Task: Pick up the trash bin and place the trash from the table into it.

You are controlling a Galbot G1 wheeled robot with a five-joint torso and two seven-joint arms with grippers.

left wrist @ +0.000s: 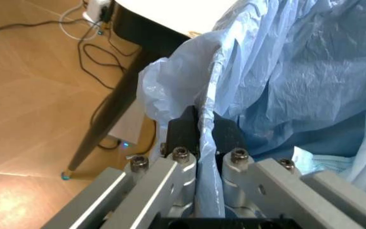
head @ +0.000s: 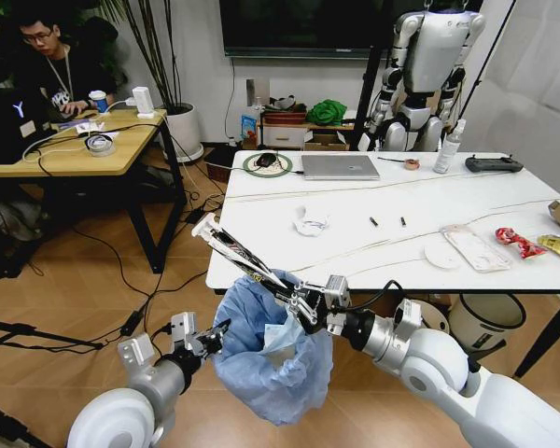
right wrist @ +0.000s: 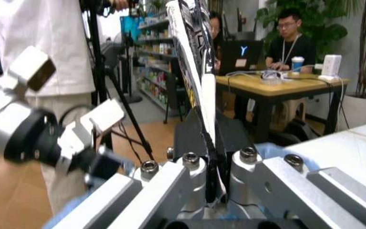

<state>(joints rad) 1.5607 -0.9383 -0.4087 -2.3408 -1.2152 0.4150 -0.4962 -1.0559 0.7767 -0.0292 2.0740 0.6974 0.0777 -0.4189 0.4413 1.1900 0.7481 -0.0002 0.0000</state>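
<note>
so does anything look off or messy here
Yes. The trash bin hangs in the air beside the table, its blue bag sagging, held by the left gripper pinching the bag's rim. The right gripper holds a long flat wrapper slanting up over the bin. A crumpled tissue lies on the table.

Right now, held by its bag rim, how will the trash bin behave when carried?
Probably floppy: the left gripper pinches only thin crinkly film of the trash bin. It sags below the grip, so likely light but apt to swing or slip.
</note>
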